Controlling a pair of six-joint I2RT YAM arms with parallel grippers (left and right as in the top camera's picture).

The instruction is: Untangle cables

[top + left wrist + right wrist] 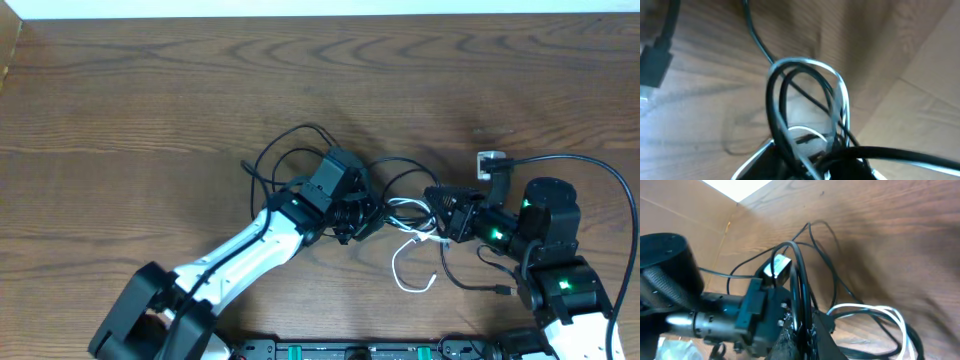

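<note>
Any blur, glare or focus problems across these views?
Overhead: sharp, evenly lit. Left wrist: cable loop close and blurred, pale sheen on the table. Right wrist: black cable in the foreground soft, white cable crisper, blown-out patch top left.

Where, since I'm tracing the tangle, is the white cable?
Overhead view: the white cable lies right of centre, between the left gripper and right gripper, looping toward the near edge.

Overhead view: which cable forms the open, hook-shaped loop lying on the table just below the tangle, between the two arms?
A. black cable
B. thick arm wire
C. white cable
C: the white cable runs out of the tangle and curls there.
</note>
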